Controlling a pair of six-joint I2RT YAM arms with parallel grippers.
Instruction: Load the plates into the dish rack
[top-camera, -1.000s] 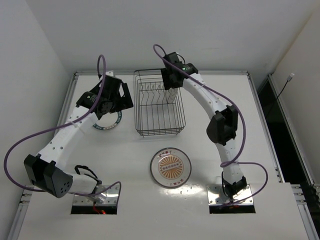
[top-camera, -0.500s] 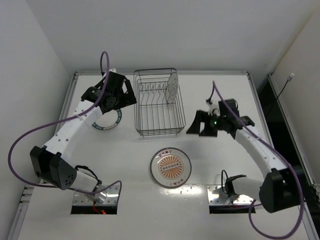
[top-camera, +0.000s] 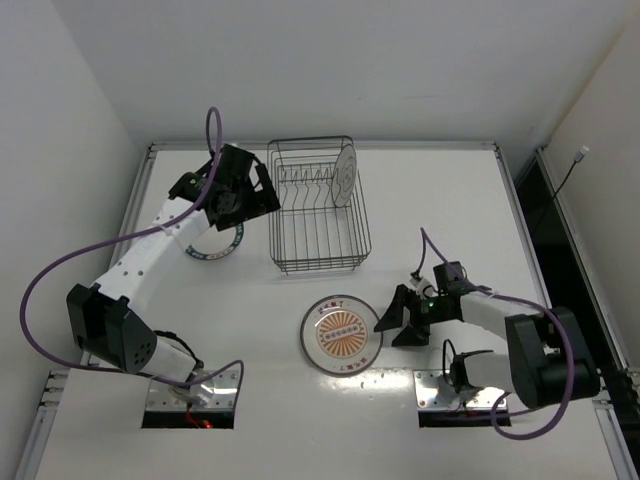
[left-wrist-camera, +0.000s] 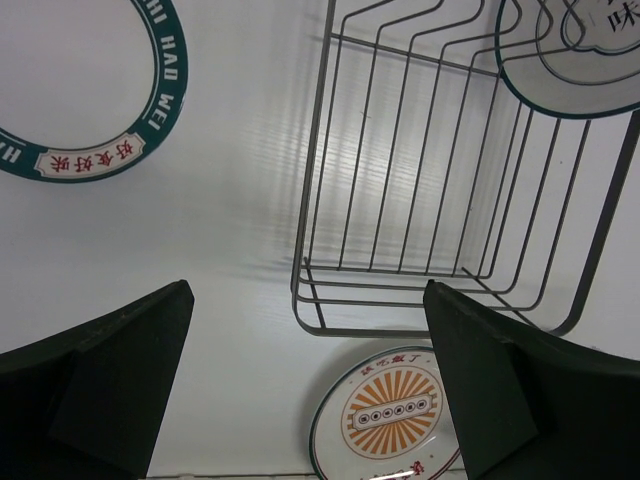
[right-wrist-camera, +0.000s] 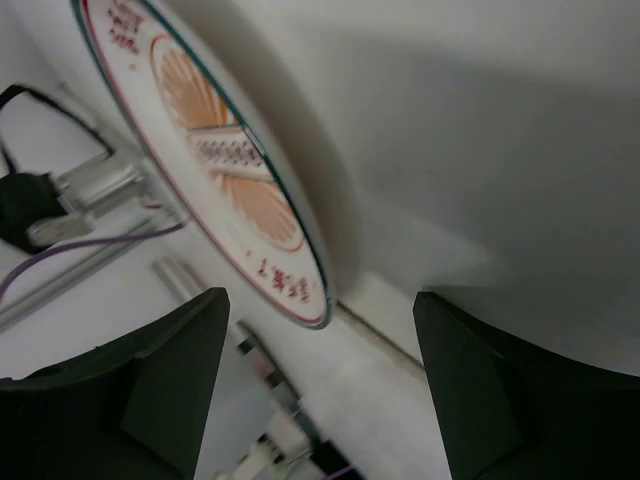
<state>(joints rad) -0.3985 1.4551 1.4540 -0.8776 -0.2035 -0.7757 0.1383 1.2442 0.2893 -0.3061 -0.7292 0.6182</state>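
Observation:
The dish rack (top-camera: 318, 210) stands at the back middle of the table. A white plate with a thin dark line motif (top-camera: 344, 175) stands upright in its right end. The teal-rimmed plate (top-camera: 222, 243) lies flat left of the rack, partly hidden by my left arm. The orange sunburst plate (top-camera: 342, 335) lies flat in front of the rack. My left gripper (top-camera: 250, 195) is open and empty, above the table between the teal plate (left-wrist-camera: 100, 160) and the rack (left-wrist-camera: 400, 200). My right gripper (top-camera: 393, 325) is open and empty, low at the right rim of the sunburst plate (right-wrist-camera: 220, 170).
The table's back and side edges have raised white walls (top-camera: 320, 146). Both arm bases sit in cut-outs at the near edge (top-camera: 190, 398). A purple cable (top-camera: 60, 270) loops off each arm.
My right gripper let go of the white plate, now standing in the rack, and swung down to the near right beside the sunburst plate. My left gripper shifted slightly toward the rack.

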